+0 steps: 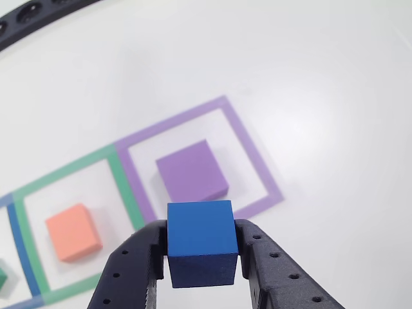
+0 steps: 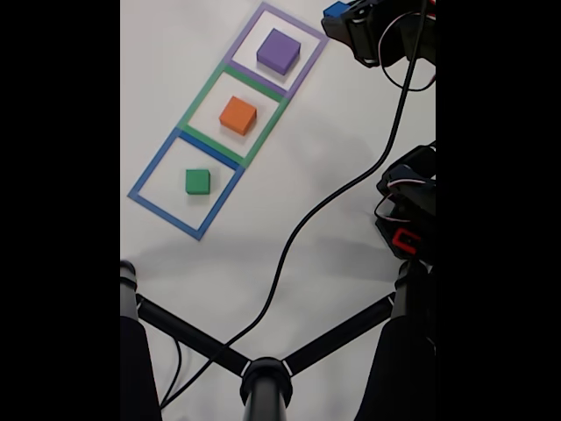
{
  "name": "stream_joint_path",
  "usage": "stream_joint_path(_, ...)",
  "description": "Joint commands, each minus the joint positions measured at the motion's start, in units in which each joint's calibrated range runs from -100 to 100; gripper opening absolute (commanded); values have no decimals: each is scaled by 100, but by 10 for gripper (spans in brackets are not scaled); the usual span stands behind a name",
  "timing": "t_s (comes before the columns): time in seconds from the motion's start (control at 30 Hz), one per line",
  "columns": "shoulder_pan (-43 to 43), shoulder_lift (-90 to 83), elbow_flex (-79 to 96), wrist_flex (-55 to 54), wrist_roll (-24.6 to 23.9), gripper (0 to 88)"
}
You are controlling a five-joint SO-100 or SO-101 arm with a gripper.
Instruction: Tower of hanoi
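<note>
Nearest the lens in the other view, the gripper comes up from the bottom edge with its two black perforated fingers pressed against the left and right sides of the blue cube, so the jaws are clamped on it and the cube is held clear above the white table. Just beyond the cube in that view lies the purple block, resting flat inside the purple tape outline, a little toward the near left part of that square. To the left of it the salmon-orange block sits inside the green tape outline, and a corner of the green block shows at the far left edge beside a strip of the blue tape outline. At the top left corner a black bar with round holes curves across the table. In the fixed view the near foreground holds a black stand with branching arms and a black cable running up the table. Farther off, the green block lies in the blue outline, the orange block in the green one, the purple block in the purple one, and the gripper with the blue cube is at the top edge, just right of the purple square
</note>
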Motion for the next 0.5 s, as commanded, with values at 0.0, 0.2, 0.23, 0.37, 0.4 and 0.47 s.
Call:
stream_joint_path(0.0, 131, -216, 1237, -1468, 0, 5)
stream_joint_path(0.2, 215, -24, 2981, -3775, 0, 4)
stream_joint_path(0.23, 222, 64, 3190, -4147, 0, 4)
stream_joint_path(0.37, 222, 561, 3872, -5612, 0, 4)
stream_joint_path(0.4, 222, 705, 4063, -6041, 0, 4)
stream_joint_path(0.47, 222, 1058, 4354, -6810, 0, 4)
